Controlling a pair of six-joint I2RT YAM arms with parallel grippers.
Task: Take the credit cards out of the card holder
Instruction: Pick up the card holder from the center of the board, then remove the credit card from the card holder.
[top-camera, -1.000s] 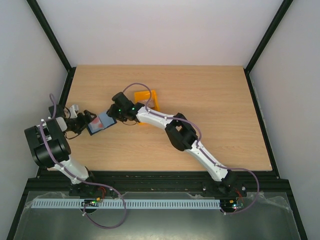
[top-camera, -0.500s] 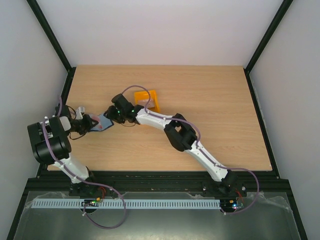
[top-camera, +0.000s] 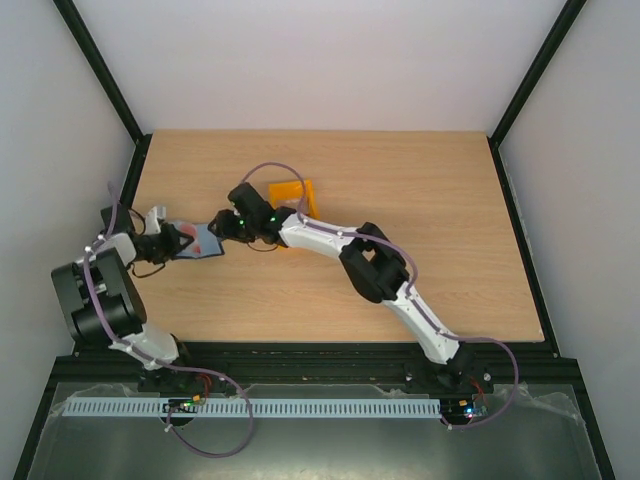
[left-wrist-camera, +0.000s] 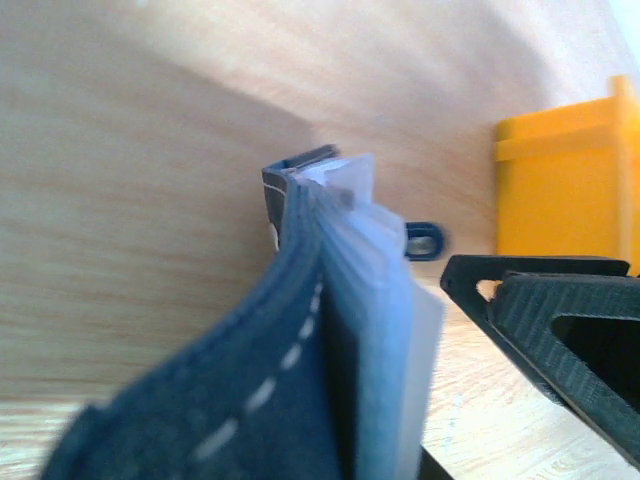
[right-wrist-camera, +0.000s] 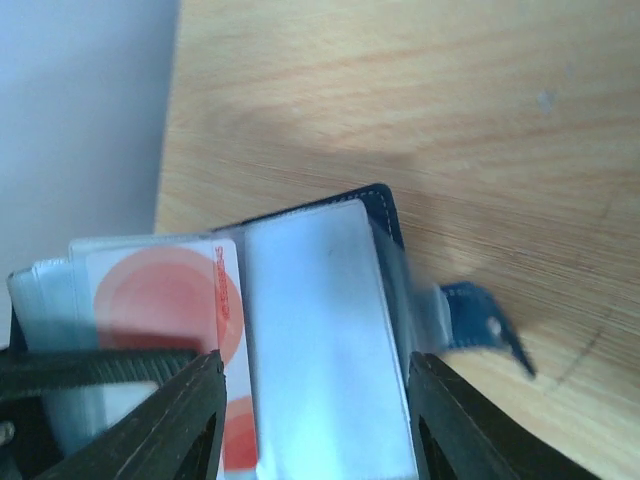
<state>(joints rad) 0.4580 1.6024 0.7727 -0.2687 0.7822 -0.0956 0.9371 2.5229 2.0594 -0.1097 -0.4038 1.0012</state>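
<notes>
Left pincer (top-camera: 176, 240) clamps one card holder (top-camera: 200, 243); right pincer (right-wrist-camera: 312, 385), fingers apart, straddles its clear sleeves; one orange bin (top-camera: 296, 196) nearby.

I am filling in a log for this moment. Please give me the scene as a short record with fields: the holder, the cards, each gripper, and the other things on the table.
card holder: dark navy, open, snap tab undone
cards: white card with red round spot inside the holder's clear sleeves; no card seen outside it
left gripper: shut on the card holder
right gripper: fingers apart, one on each side of the sleeves; grip cannot be told
orange bin: on the wooden table, partly hidden by the right arm
</notes>
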